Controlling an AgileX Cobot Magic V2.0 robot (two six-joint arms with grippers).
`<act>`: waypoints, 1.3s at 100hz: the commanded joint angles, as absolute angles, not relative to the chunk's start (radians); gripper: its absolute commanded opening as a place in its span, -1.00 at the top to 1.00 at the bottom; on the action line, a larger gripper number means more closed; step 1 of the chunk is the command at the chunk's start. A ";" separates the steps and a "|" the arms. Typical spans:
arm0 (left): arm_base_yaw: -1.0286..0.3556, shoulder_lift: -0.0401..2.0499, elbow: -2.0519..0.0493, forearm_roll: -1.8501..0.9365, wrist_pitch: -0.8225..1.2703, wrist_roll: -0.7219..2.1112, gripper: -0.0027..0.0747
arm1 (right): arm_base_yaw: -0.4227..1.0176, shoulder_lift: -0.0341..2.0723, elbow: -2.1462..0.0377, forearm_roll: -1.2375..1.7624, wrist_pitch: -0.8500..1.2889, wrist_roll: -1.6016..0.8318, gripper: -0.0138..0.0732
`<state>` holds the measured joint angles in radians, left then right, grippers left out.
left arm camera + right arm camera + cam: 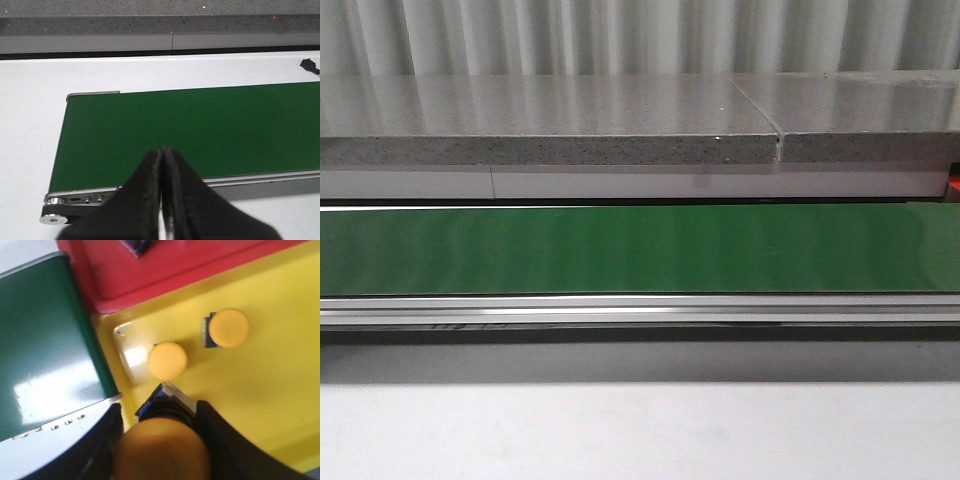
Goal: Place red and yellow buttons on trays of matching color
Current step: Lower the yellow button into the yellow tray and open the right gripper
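Note:
In the right wrist view my right gripper (159, 411) is shut on a yellow button (162, 450), holding it just above the yellow tray (280, 390). Two more yellow buttons (167, 360) (228, 328) lie on that tray. Beside it is the red tray (165, 265), where only a dark blue corner of something (136, 246) shows at the frame's edge; no red button is visible. My left gripper (163, 150) is shut on nothing and hovers over the green belt (200, 130) near its end. Neither gripper appears in the front view.
The green conveyor belt (640, 250) runs across the front view, with a grey stone counter (550, 120) behind it and white tabletop (640, 430) in front. The belt's end (45, 340) abuts the trays. A small black object (310, 65) lies beyond the belt.

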<state>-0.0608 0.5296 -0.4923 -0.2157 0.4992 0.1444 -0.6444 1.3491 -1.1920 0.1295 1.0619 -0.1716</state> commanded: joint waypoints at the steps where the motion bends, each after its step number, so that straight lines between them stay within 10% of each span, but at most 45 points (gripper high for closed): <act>1: -0.061 0.530 -0.520 -0.232 0.426 0.140 0.98 | -0.693 1.313 -1.196 0.134 1.038 -0.169 0.22; 130: -0.061 0.530 -0.520 -0.232 0.426 0.140 0.98 | -0.842 1.553 -0.986 0.139 0.702 -0.135 0.22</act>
<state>-0.0608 0.5296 -0.4923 -0.2157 0.4992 0.1444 -0.8373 1.5715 -0.9772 0.1295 0.7598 -0.1335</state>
